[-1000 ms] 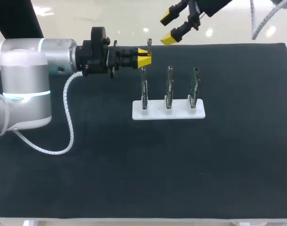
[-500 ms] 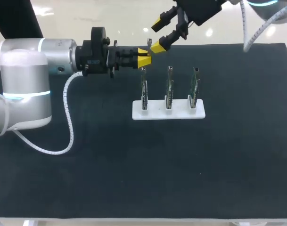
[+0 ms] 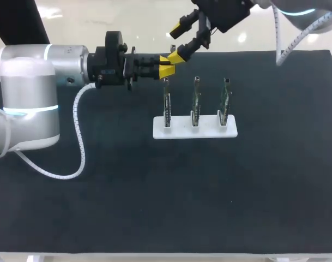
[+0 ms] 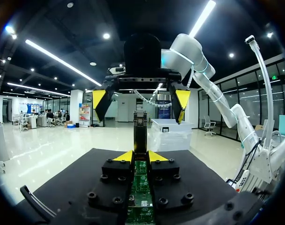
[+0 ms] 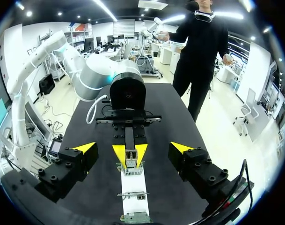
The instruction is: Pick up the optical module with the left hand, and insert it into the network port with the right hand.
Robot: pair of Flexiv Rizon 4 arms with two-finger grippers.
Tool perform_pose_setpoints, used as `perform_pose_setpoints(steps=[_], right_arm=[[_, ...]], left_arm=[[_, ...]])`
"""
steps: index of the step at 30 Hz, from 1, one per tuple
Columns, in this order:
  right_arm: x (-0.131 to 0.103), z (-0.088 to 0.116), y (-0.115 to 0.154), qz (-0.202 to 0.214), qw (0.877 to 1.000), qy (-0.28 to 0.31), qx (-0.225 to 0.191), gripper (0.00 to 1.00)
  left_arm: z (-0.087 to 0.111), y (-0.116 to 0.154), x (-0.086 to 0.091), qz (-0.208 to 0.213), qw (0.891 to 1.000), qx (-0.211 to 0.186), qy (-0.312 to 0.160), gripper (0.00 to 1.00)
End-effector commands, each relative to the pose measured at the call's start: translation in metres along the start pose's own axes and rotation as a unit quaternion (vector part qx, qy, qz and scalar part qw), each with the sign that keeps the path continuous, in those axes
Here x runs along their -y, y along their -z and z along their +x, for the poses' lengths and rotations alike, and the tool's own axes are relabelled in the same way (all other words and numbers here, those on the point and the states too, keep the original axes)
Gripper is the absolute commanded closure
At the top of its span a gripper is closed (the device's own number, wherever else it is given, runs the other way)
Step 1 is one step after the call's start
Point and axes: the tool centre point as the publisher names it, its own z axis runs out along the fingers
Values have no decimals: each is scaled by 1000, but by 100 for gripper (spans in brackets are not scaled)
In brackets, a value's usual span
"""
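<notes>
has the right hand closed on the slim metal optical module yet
No, the right hand is open, its yellow-tipped fingers well apart either side of the optical module the left hand grips.

Head view overhead; wrist views face-to-face (optical module (image 4: 140, 127) common to both)

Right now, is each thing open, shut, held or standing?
Left gripper: shut on the module.
Right gripper: open, facing the module.
Module: held, off the table.
Boards: three, upright in the rack.
Rack: flat on the table.
</notes>
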Motion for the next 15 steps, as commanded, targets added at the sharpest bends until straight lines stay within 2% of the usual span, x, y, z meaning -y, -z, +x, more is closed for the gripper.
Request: perform_pose_setpoints(steps=[1,9,11,13,15], right_arm=[[0,-2,-2,1,1000,1,-2,1],[0,0,-3,2,1000,2,-3,14],[1,1,-3,3,1000,3,-3,31],[1,1,-3,3,1000,5,-5,43],[1,1,-4,4,1000,7,-6,48]], left_arm=[[0,0,2,-3,1000,1,-1,100],[0,0,2,-3,1000,1,-1,100],[0,0,2,-3,1000,1,-1,100],[0,0,2,-3,1000,1,-1,100],[0,0,2,-3,1000,1,-1,100]])
